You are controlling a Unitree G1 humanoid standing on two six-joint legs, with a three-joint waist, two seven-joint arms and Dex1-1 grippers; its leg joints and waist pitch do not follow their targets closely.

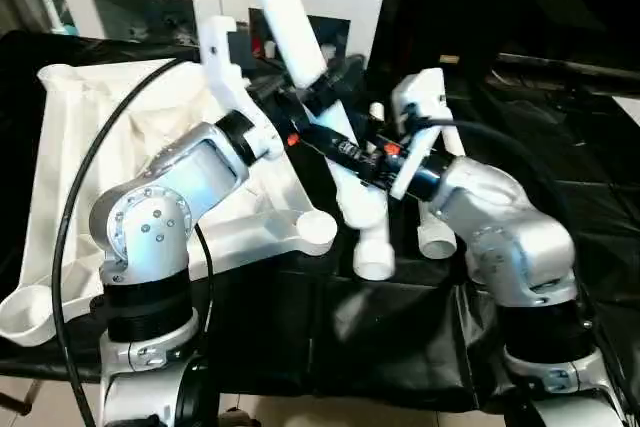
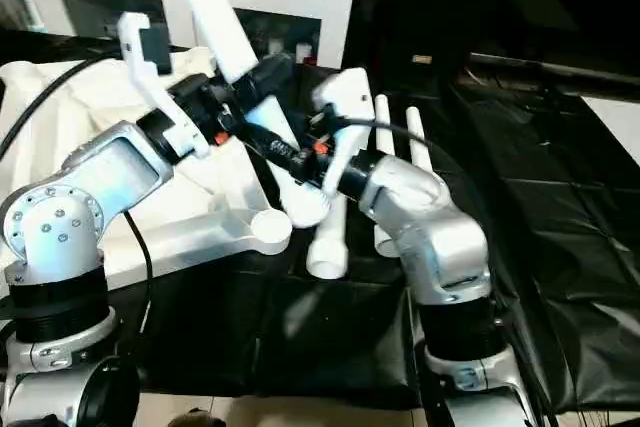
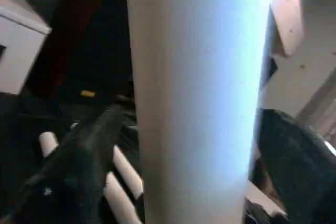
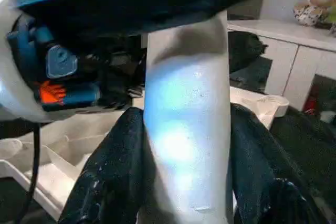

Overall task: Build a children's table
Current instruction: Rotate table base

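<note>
Both arms meet over the black-covered work surface [image 1: 400,337], sharing 1 long white tapered tube leg [image 1: 290,17] that slants up and away toward the white cabinet with glass doors [image 1: 150,2].

The left gripper [image 1: 330,82] stands wide, its 2 black fingers [image 3: 79,166] spread to either side of the leg, which runs up between them in the left wrist view. Whether the pads press on the tube cannot be told.

The right gripper [image 4: 186,166] is about half closed and clamped on the same leg lower down, 1 black finger [image 4: 113,171] touching each side of the tube in the right wrist view. The left gripper's body, with its orange and blue parts, sits just above that grip.

The leg's wide round end [image 1: 365,212] hangs just below the right gripper, near the tabletop's corner socket [image 1: 318,230] but apart from it.

The tabletop [image 1: 120,137] lies underside up to the left of both grippers, its ribs showing.

Past the right gripper more white legs [image 2: 400,147] lie on the black cover; at least 2 slim ends show side by side, and 2 open tube ends [image 1: 375,257] rest just beneath the held leg.
</note>
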